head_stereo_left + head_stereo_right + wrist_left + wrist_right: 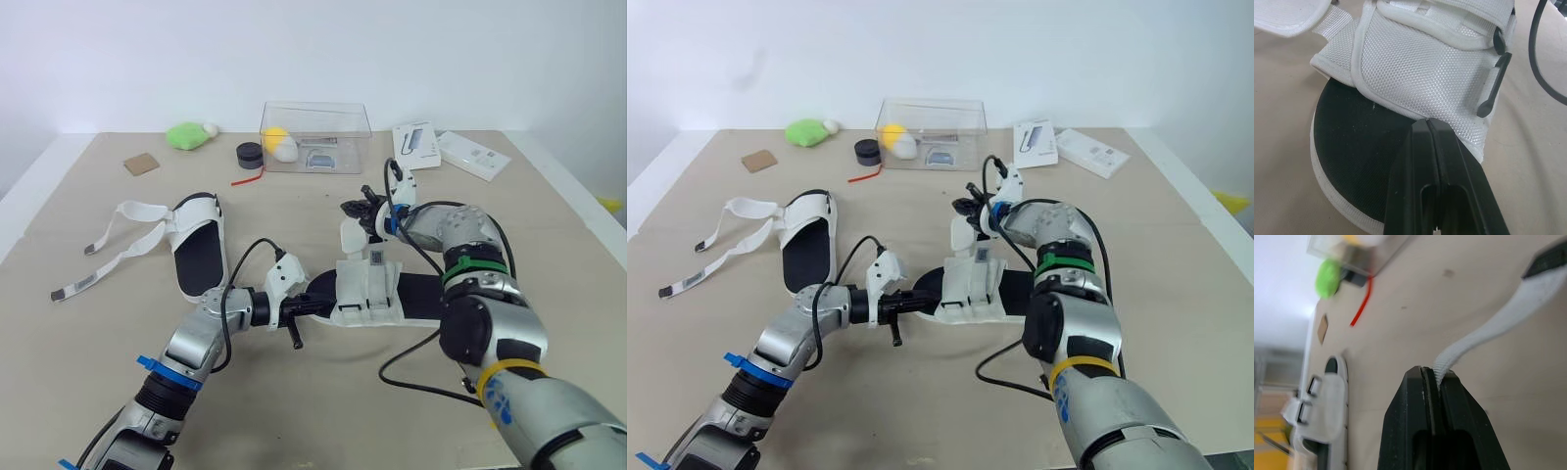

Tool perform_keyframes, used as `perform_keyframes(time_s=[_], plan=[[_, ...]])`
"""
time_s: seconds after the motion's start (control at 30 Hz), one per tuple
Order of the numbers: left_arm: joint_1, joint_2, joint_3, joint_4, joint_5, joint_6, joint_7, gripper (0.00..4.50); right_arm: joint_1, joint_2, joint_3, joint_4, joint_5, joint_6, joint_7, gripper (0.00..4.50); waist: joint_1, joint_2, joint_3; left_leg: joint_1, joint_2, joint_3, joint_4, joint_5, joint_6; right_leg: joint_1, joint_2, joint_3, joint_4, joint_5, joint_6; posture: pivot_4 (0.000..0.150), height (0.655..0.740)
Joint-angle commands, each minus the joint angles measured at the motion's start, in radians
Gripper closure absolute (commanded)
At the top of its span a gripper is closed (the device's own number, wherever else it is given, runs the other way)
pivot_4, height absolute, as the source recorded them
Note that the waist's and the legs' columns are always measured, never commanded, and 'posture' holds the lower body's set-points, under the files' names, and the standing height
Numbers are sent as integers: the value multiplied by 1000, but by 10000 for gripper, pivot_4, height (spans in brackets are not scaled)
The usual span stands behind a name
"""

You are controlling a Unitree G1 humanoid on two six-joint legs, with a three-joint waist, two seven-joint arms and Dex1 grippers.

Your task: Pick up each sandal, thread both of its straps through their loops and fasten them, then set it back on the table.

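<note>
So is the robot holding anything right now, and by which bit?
The right gripper pinches the white strap of the near sandal partway along. The left gripper is shut at that sandal's end; a grip there cannot be told.

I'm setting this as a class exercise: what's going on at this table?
A robot is working on the sandal lying mid-table. Its right end effector is shut on a strap of that sandal. The left end effector, shut, has its tips at the black insole. A second sandal lies to the robot's left, its straps loose.
</note>
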Motion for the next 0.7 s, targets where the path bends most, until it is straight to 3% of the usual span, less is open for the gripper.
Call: perform_keyframes(time_s=[0.03,0.17,0.33,0.43,0.7], plan=[[17,1,-37,52,33,22,16,45000,116,-29,185,-387,-19,-141,264,44377,1,0,0,-1,0,-1,0,0,0,0,0,-1,0,0,1,1500,7400],[21,8,-37,51,34,19,12,45000,310,-74,294,-730,-67,-418,459,44377,2,1,0,-2,0,0,1,0,0,-2,0,0,0,0,1,1500,7400],[21,10,-38,52,35,18,11,45000,471,-180,428,-827,-289,-1002,657,44377,0,1,0,-2,0,1,1,0,0,-2,0,0,0,0,1,1500,7400],[21,11,-39,51,35,18,11,45000,524,-237,475,-764,-351,-1451,780,44377,1,1,0,-2,0,1,1,0,0,-2,0,0,0,0,1,1500,7400],[28,15,-43,41,32,24,7,45000,442,-307,589,-370,-430,-2173,842,44377,-4,0,1,6,1,3,1,0,0,3,1,2,0,-2,-6,1500,7400]])
